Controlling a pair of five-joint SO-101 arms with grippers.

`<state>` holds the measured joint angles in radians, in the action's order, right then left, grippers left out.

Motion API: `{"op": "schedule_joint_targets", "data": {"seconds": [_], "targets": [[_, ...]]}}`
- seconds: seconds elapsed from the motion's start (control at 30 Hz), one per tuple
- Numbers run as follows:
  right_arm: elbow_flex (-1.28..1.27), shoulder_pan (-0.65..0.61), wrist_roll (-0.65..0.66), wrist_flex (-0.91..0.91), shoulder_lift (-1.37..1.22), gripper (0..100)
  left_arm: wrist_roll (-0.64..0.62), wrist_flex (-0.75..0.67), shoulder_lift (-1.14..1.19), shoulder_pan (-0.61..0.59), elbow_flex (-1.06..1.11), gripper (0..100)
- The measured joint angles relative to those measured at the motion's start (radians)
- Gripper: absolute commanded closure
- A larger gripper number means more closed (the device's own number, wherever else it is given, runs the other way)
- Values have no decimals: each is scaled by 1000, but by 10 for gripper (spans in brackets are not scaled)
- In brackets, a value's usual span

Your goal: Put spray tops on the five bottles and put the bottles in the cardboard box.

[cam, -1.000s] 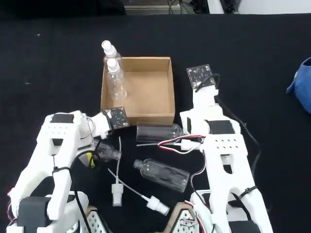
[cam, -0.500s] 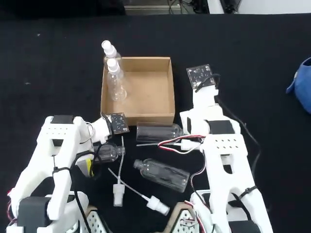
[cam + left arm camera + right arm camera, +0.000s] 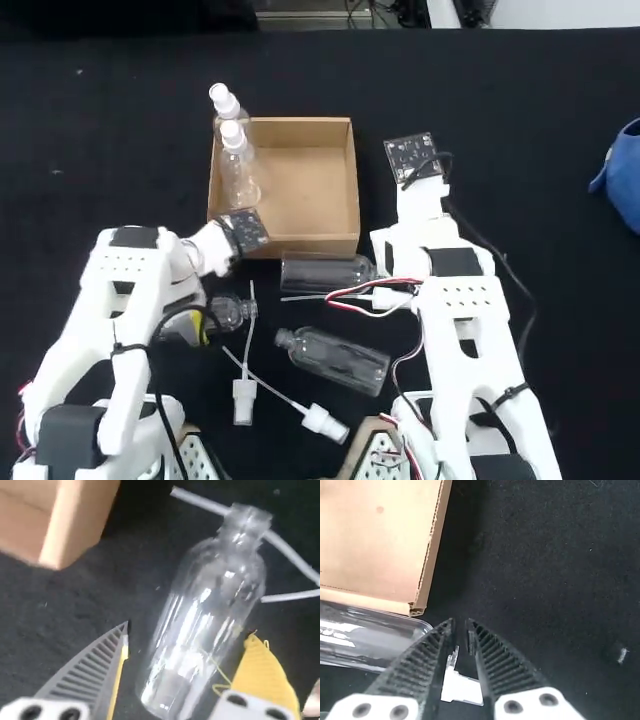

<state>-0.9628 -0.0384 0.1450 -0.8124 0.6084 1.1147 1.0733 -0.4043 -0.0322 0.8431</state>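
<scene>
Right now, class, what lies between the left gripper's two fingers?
A clear bottle, without a spray top, lies between the left gripper's fingers, neck pointing away. The left wrist view shows it, with a gap at the grey finger.

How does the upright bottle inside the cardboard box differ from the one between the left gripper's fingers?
The upright bottle stands in the cardboard box; the uncapped bottle lies on its side within the left gripper. The upright bottle wears a spray top; the uncapped bottle's neck is open. Both are clear.
</scene>
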Motion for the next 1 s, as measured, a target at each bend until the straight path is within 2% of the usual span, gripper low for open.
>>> {"op": "schedule_joint_targets", "data": {"seconds": [0.13, 0.27, 0.47, 0.7, 0.9, 1.0], "targets": [[-5, 0, 0, 0, 0, 983, -14, 0, 0, 68, 0, 777], [-15, 0, 0, 0, 0, 983, -17, 0, 0, 81, 9, 784], [-15, 0, 0, 0, 0, 983, -66, 2, 0, 92, 43, 905], [-15, 0, 0, 0, 0, 983, -80, 2, 0, 91, 44, 959], [-15, 0, 0, 0, 0, 983, -80, 6, -6, 3, 43, 964], [-15, 0, 0, 0, 0, 983, -64, 97, -6, -86, -12, 964]]}}
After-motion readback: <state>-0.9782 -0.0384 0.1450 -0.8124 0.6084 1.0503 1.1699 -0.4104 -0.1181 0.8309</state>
